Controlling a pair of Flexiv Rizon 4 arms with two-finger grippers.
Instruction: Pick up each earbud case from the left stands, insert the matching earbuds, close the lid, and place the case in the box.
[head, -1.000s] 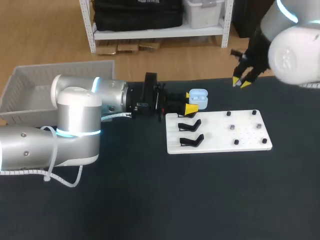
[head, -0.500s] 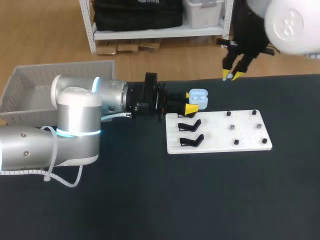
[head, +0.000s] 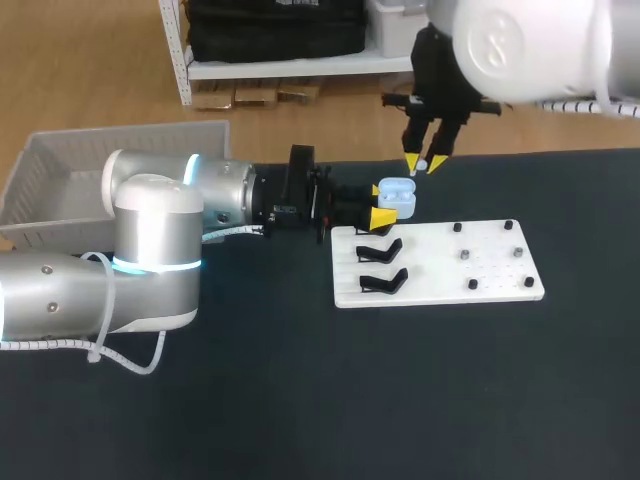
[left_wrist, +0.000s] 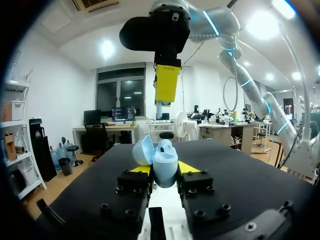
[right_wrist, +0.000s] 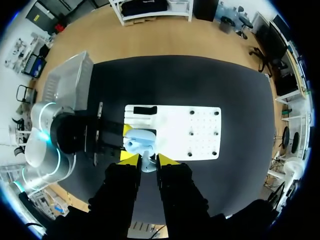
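Left claw (head: 384, 210) is clamped on the lower shell of the pale blue earbud case (head: 397, 193). Lid is up, and the case is held just off the far left corner of the white stand board (head: 490, 275). Right claw (head: 424, 163) hangs over the same corner, with the case directly beneath and apart from it. Its tips are nearly together, pinching a small pale earbud (right_wrist: 146, 162).

Judgement: the earbud is light, smooth and slip-prone, so pinch it gently. The case is rigid but its hinge is weak, so grip the shell sides.
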